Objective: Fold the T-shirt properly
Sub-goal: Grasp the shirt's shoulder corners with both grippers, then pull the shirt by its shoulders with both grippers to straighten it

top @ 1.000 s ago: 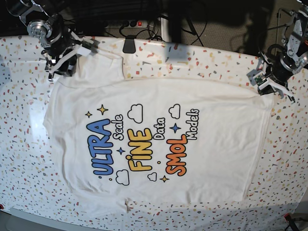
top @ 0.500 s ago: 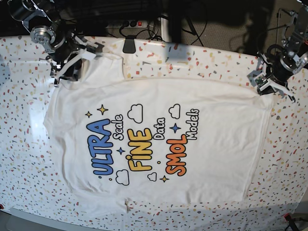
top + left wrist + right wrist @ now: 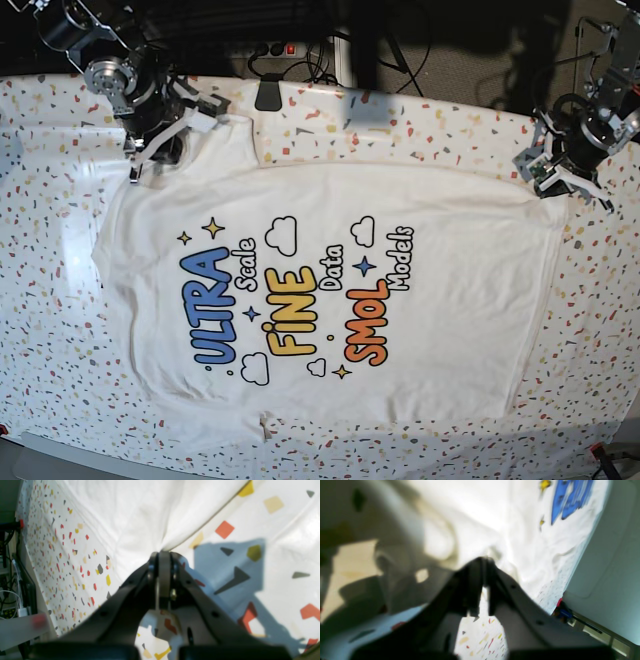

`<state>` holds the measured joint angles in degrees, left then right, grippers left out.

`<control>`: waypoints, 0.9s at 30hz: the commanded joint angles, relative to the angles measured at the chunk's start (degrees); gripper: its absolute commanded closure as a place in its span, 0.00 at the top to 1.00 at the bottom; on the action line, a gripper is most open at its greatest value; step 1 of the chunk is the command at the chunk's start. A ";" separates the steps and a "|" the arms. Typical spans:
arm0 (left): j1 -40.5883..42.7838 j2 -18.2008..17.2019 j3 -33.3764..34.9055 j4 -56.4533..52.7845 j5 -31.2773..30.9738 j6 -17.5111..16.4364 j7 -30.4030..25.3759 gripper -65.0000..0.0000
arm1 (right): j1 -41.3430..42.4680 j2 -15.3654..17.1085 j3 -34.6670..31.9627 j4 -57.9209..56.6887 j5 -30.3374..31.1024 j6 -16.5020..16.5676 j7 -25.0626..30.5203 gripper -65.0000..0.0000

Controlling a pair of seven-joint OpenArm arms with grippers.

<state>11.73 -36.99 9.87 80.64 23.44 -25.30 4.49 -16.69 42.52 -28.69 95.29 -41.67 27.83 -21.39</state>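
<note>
Overhead, speckled table covering (image 3: pixel 40 330), T-shirt (image 3: pixel 450 300) spread flat, dark cabled backdrop (image 3: pixel 440 40)

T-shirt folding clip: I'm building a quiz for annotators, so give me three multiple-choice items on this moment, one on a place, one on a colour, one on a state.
1. Where does the left gripper hold the T-shirt in the base view?
A. the corner at upper right
B. the middle of the print
C. the near edge

2. What colour is the word ULTRA?
A. orange
B. blue
C. yellow

3. How does the right gripper stand?
A. wide open above bare table
B. out of view
C. shut on the T-shirt

Key: 1 A, its tips pinch that corner; 2 B, the letters are blue; 3 C, white cloth bunches at its closed tips.
</note>
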 commanded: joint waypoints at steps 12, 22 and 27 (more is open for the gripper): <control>0.20 -3.89 -0.07 0.09 -17.86 -0.85 1.92 0.00 | -1.53 6.73 0.57 7.30 13.49 -9.92 -16.20 0.00; 7.85 -6.97 -1.36 4.87 -22.47 5.55 1.92 0.00 | -17.51 5.57 14.64 18.84 17.86 -11.30 -12.48 0.00; 15.47 -6.93 -6.86 12.35 -22.47 8.20 1.92 0.00 | -26.62 1.73 23.26 22.53 18.38 -11.67 -8.61 0.00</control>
<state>27.64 -42.81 3.70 92.16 1.45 -17.85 7.77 -43.05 43.51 -5.74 116.86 -22.76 16.84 -30.17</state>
